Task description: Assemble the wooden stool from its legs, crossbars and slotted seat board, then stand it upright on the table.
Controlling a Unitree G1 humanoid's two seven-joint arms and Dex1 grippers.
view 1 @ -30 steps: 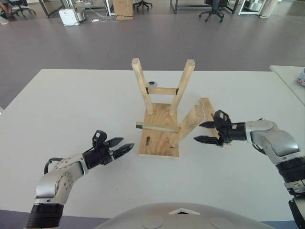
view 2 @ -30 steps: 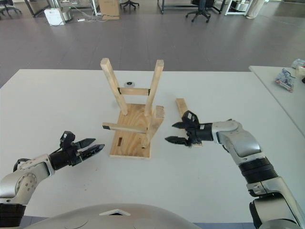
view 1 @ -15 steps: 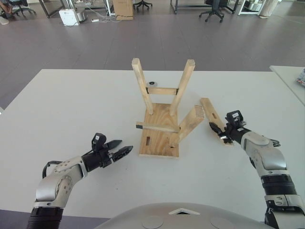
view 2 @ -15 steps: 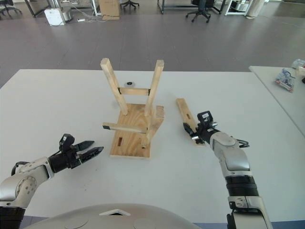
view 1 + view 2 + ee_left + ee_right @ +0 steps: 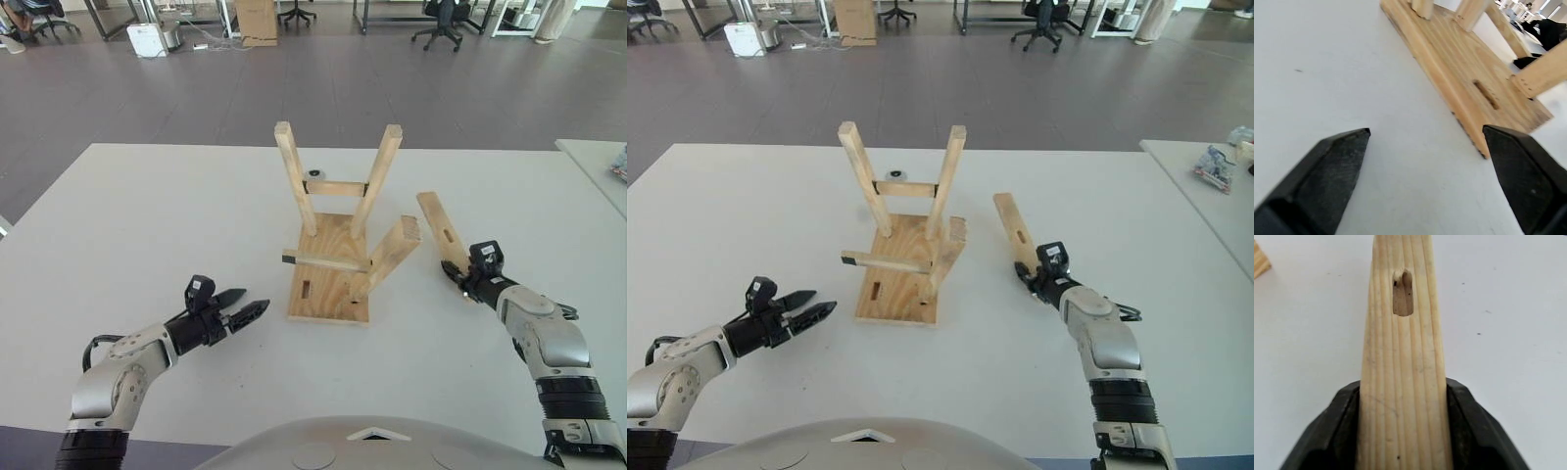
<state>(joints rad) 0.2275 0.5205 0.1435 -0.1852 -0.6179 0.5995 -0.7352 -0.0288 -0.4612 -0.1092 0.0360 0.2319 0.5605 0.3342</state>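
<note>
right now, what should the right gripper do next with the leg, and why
Probably lift the leg off the table and carry it toward the empty slot in the seat board. The right gripper is shut on its near end, and it lies flat, apart from the stool.

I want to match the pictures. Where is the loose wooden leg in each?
Left eye: loose leg right of the stool.
Right eye: leg right of the stool.
Left wrist: cannot tell for sure.
Right wrist: leg up the middle.
Landmark: right gripper clamping its end.
</note>
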